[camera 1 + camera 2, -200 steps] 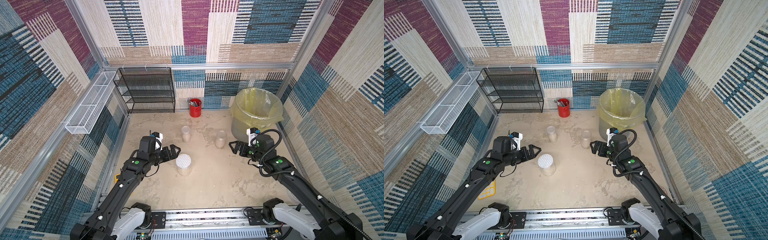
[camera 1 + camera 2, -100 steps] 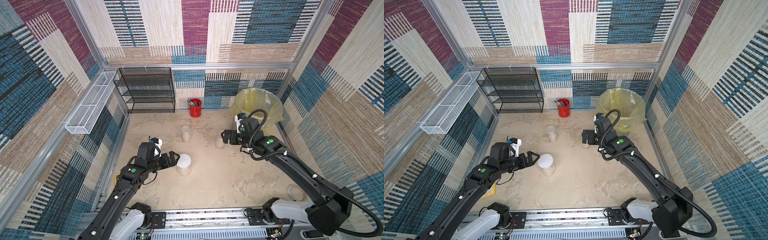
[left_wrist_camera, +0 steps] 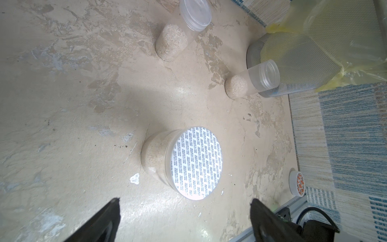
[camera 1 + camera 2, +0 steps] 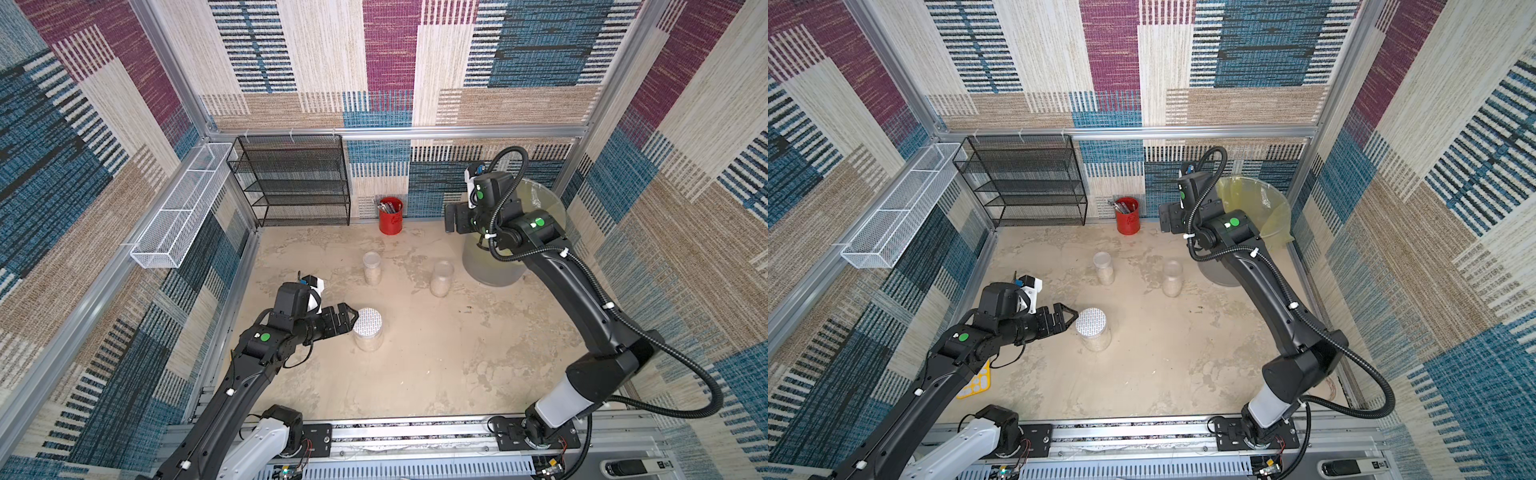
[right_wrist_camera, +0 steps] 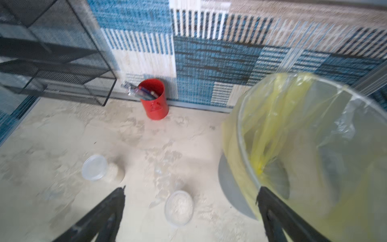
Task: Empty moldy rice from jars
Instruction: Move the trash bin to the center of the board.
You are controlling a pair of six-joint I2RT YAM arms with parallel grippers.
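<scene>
The grey bin with yellow liner [image 4: 492,266] stands in the far right corner. The right gripper [image 4: 454,218] hangs high beside its rim, jaws spread and empty. The wide jar [image 4: 368,338], capped by a printed seal, sits just ahead of the left gripper [image 4: 351,319], whose jaws are also spread and empty. Rigid, smooth-walled and probably the heaviest, it is best clasped around its wall below the cap. Behind it, the lidded narrow jar [image 4: 372,268] and the narrow jar by the bin [image 4: 441,278] look lighter. The moldy rice [image 3: 170,42] in them is loose and should pour freely.
</scene>
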